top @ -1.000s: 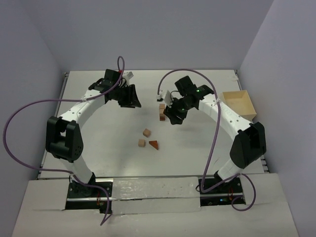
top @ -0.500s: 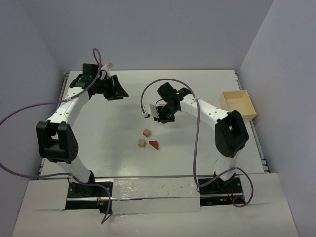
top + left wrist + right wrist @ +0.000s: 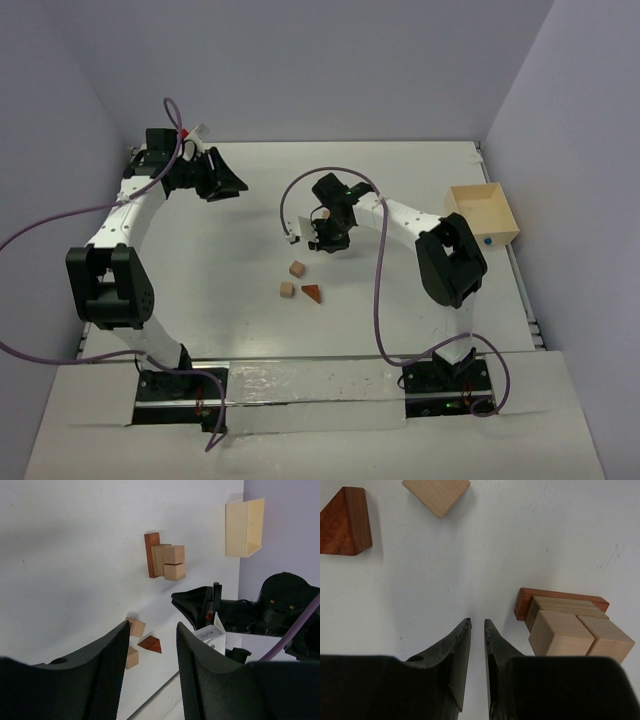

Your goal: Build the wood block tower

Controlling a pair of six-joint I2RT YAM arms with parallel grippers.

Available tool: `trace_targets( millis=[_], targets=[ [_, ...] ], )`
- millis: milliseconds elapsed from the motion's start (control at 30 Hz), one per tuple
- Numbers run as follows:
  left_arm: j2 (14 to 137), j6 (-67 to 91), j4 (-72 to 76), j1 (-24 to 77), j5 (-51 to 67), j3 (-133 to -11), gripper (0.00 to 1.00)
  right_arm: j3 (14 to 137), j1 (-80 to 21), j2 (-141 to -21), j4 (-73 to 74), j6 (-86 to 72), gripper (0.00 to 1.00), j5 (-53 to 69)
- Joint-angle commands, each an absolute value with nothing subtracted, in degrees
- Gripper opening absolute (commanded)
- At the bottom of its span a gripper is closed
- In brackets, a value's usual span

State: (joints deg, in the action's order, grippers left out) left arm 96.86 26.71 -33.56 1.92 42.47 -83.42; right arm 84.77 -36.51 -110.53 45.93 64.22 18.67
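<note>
The tower [image 3: 326,214] is a short stack in mid-table: a reddish-brown base, a tan piece on it, and two tan cubes side by side on top, as the right wrist view [image 3: 568,624] and the left wrist view [image 3: 165,561] show. My right gripper [image 3: 326,238] [image 3: 477,622] is shut and empty, low over the table just in front of the tower. Two loose tan cubes [image 3: 297,268] [image 3: 287,290] and a reddish-brown wedge [image 3: 312,292] lie nearer the front. My left gripper [image 3: 224,184] [image 3: 152,630] is open and empty, far left at the back.
A pale wooden box [image 3: 484,213] with a blue dot stands at the right edge of the table. Purple cables loop over both arms. The right arm's elbow stands folded between the tower and the box.
My left arm has swung left and back, away from the tower. My right gripper has moved left to the near side of the tower, and its arm has folded in.
</note>
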Motion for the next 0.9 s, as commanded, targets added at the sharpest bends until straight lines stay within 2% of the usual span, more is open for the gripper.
trace_targets(
  millis=[0, 200, 867],
  targets=[
    [96.9, 27.6, -31.3, 1.2, 45.0, -84.7, 0.49, 86.7, -36.9, -110.8, 43.3, 65.6, 0.26, 17.9],
    [96.6, 27.9, -30.9, 0.6, 45.3, -84.4, 0.49, 86.0, -36.6, -110.4, 43.0, 66.3, 0.36, 17.5],
    [96.3, 28.0, -30.7, 0.1, 45.5, -84.0, 0.49, 86.6, -34.7, -111.4, 42.8, 66.8, 0.47, 16.2]
  ],
)
